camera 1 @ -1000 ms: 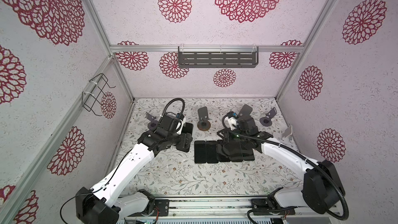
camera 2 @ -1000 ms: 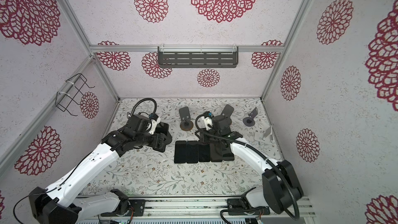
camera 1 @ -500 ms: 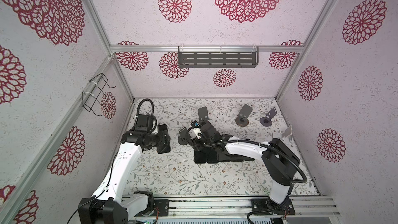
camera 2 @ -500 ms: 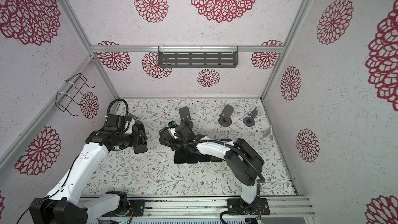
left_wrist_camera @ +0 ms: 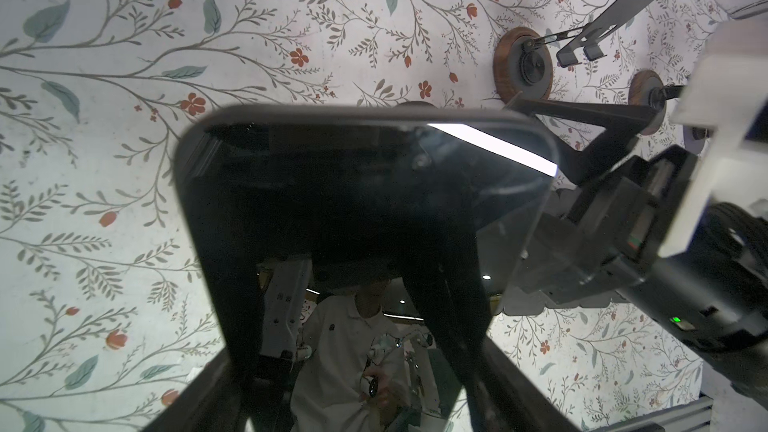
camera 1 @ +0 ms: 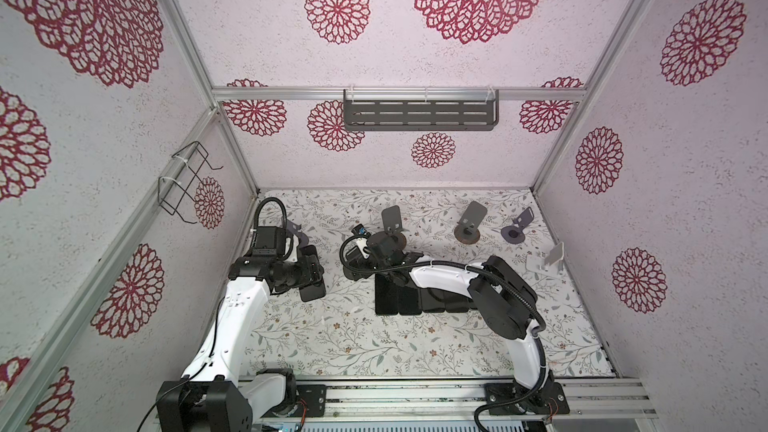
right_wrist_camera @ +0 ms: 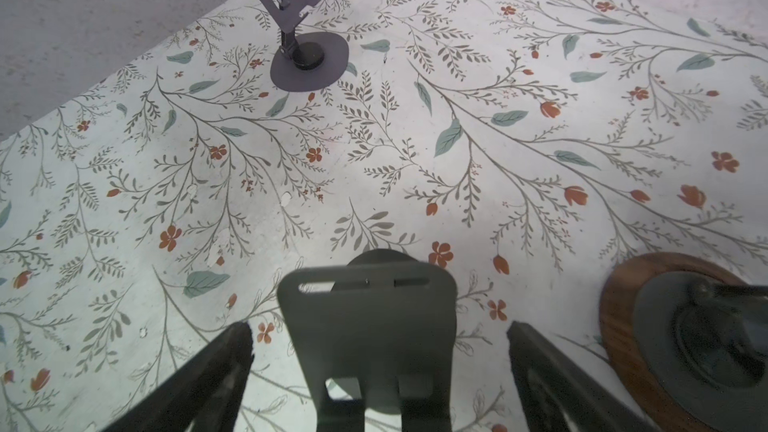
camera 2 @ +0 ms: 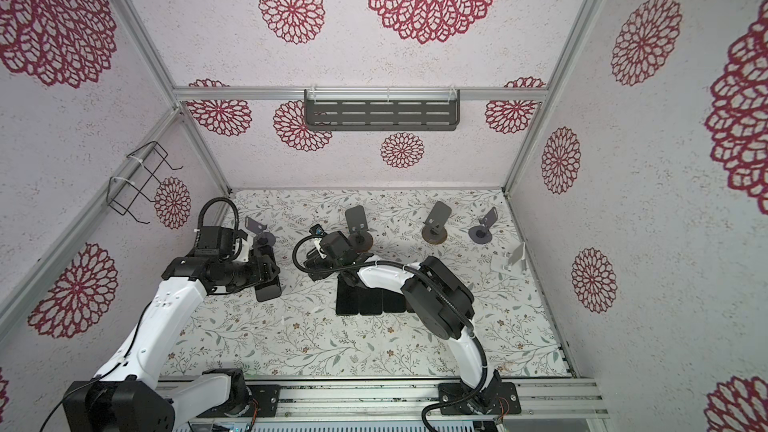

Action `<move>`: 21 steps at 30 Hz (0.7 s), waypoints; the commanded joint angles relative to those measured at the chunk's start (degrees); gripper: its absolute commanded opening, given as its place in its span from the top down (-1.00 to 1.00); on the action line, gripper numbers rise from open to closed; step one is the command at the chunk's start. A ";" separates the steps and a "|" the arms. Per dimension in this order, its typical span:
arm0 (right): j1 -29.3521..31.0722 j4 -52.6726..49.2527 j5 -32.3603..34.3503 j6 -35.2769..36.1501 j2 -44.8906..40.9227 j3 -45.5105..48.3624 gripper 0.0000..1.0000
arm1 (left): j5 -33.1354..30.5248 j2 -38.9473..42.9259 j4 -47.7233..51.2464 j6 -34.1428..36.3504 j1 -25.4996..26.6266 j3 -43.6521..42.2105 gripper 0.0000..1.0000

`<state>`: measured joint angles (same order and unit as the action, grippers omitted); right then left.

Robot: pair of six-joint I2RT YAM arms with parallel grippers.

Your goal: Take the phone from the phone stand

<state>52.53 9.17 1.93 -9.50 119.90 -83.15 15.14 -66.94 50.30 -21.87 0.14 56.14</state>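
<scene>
The left arm (camera 1: 237, 313) rises from the near left and bends toward the right. The left gripper (left_wrist_camera: 353, 284) clamps the phone (left_wrist_camera: 365, 209) by its sides, off any stand, over the left of the table (camera 1: 353, 347). The right arm (camera 1: 440, 278) folds at the elbow and reaches left across the middle. The right gripper (right_wrist_camera: 379, 326) has its fingers spread wide, one on each side of a bare stand (right_wrist_camera: 365, 305), and it holds nothing. Bare table runs along the near edge. A row of phones (camera 1: 409, 301) lies flat under the right arm. A purple stand (camera 1: 294, 228) is just beyond the left gripper.
</scene>
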 commanded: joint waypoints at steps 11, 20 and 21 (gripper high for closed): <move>0.14 -0.97 -0.45 0.50 2.68 -5.77 -0.63 | 1.60 2.01 -3.27 1.28 -1.04 -1.03 0.54; 0.37 -0.77 1.24 0.42 0.70 -4.54 -0.23 | 2.18 1.46 -3.98 0.49 -1.06 -1.39 0.52; 0.32 -1.16 1.31 0.51 0.67 -4.72 -0.21 | 2.19 1.45 -3.89 0.40 -1.15 -1.38 0.51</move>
<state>52.62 8.29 2.24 -8.99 124.38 -87.50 16.12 -66.13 48.75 -21.10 -0.45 54.57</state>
